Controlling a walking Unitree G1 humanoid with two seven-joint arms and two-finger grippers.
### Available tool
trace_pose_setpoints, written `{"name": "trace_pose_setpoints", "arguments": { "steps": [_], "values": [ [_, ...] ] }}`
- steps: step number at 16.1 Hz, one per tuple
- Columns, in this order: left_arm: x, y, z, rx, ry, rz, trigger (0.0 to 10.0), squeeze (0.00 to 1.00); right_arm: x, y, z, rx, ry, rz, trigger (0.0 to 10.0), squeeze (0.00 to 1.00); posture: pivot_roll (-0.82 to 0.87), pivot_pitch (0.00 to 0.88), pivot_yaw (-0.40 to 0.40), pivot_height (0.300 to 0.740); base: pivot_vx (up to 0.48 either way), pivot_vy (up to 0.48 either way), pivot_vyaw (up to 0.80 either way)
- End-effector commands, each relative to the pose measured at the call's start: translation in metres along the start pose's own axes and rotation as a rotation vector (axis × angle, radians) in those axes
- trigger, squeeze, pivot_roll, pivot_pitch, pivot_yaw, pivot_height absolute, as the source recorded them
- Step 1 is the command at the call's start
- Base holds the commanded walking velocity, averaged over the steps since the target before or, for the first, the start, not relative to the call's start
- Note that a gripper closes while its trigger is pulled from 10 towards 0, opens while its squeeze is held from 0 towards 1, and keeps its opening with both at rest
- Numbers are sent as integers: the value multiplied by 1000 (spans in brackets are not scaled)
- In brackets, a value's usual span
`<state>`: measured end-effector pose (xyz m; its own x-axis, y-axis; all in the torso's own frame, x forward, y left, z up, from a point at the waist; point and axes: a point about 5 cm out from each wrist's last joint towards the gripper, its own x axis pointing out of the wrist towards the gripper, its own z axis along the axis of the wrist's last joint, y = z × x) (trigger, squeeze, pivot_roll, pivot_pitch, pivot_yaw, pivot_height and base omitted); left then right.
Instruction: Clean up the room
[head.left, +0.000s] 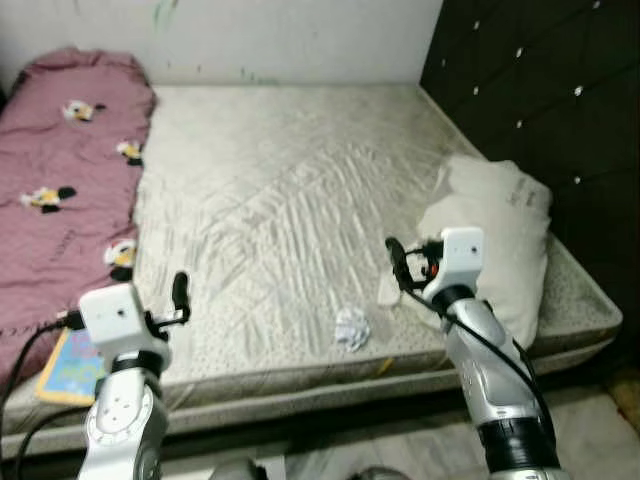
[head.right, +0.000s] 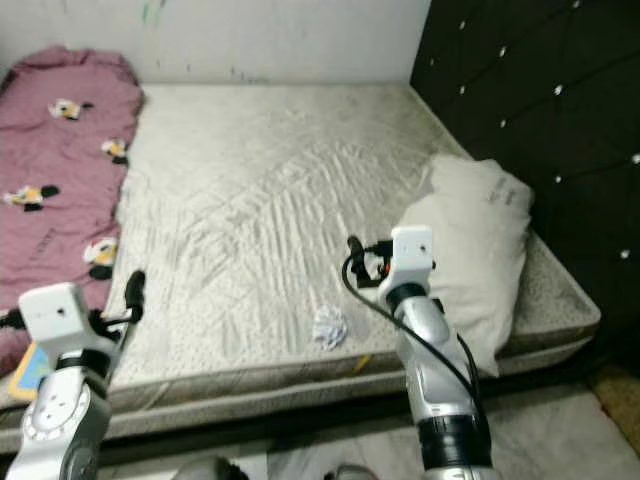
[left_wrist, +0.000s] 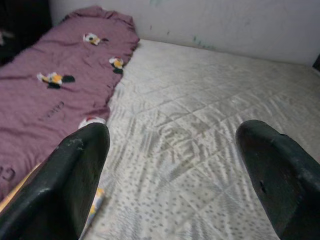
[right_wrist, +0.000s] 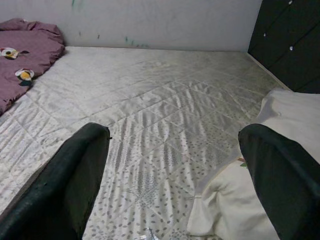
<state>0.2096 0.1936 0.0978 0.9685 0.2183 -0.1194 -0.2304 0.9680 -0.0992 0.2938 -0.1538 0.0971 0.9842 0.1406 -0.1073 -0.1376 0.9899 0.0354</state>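
A bare quilted mattress (head.left: 300, 200) fills mid-frame; a maroon blanket (head.left: 60, 170) is cut off at left. A cream pillow (head.left: 500, 240) lies right, crumpled paper (head.left: 351, 328) lower centre. Both left tool (left_wrist: 170, 170) and right tool (right_wrist: 172, 175) gape, empty.

Crumpled white wrapper (head.left: 352, 328) (near mattress (head.left: 300, 200) edge).

Quilted mattress (head.left: 300, 200) with a satin sheen; crumpled paper wad (head.left: 352, 328); matt purple cloth blanket (head.left: 60, 170); tufted dark headboard (head.left: 530, 90)
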Motion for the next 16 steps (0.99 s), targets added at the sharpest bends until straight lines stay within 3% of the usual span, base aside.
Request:
{"name": "trace_pose_setpoints", "arguments": {
  "steps": [1, 9, 16],
  "values": [
    [-1, 0, -1, -13, 10, -1, 10000, 0, -1, -7, 1, 10, -4, -34, 10000, 0, 4, 0, -49, 740, 0, 0, 0],
    [9, 3, 8, 20, -32, 0, 10000, 0, 6, 1, 7, 16, -22, -15, 10000, 0, -2, 0, -45, 740, 0, 0, 0],
    [8, 2, 7, 11, -37, 12, 10000, 0, 7, 3, 7, 23, -21, 5, 10000, 0, -2, 0, -53, 667, 0, 0, 0]
  ]
}}
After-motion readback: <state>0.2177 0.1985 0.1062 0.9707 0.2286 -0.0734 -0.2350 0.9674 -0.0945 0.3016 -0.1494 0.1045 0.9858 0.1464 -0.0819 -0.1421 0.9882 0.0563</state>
